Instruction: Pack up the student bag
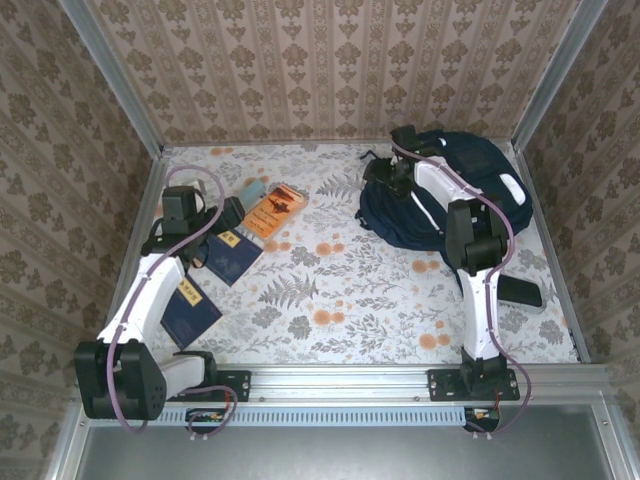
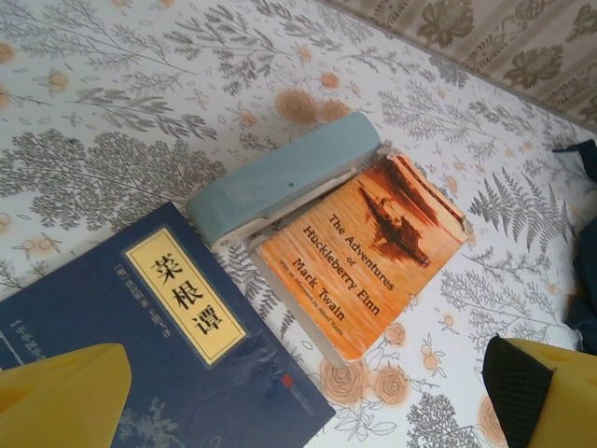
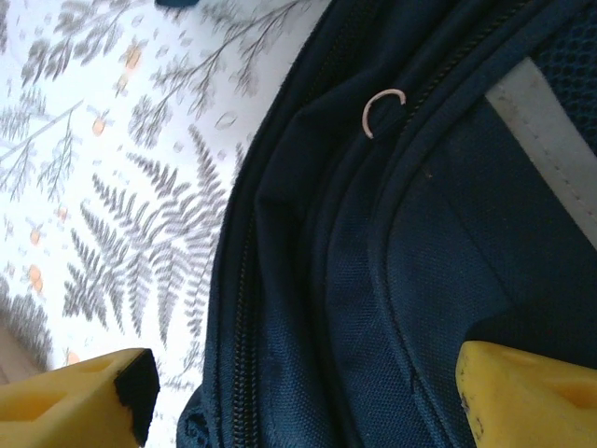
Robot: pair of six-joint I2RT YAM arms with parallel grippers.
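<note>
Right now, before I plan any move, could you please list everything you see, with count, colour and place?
navy-blue fabric backpack: 1, navy with white stripes, far right of the table
navy-blue books with yellow title labels: 2, left side, the second closer to the arm bases
orange paperback book: 1, titled "The Adventures of Huckleberry Finn", far left-centre
light blue oblong case: 1, lying against the orange paperback book
flat black case: 1, near the right edge
table with floral cloth: 1, white with grey ferns and orange flowers
left gripper: 1, yellow fingers, open, above the books
right gripper: 1, yellow fingers, open, over the backpack
</note>
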